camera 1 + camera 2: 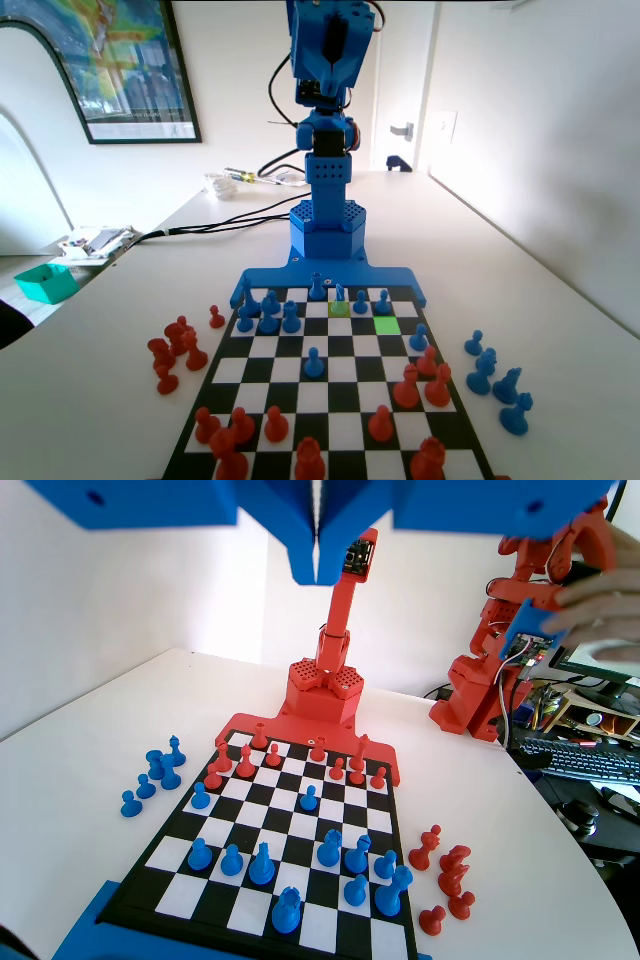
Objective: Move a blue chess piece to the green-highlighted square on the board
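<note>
One bare green-highlighted square (pixel 386 325) near board (pixel 262 372) edge

The white worktop (pixel 120 330) carries the board (pixel 330 400), joined at its far end to the blue arm's base frame (pixel 328 278). Captured red pieces (pixel 175 352) stand on the worktop left of the board in the fixed view; captured blue pieces (pixel 497 378) stand to its right. Black cables (pixel 215 225), a teal tray (pixel 45 282) and small clutter (pixel 95 242) lie farther left.
</note>
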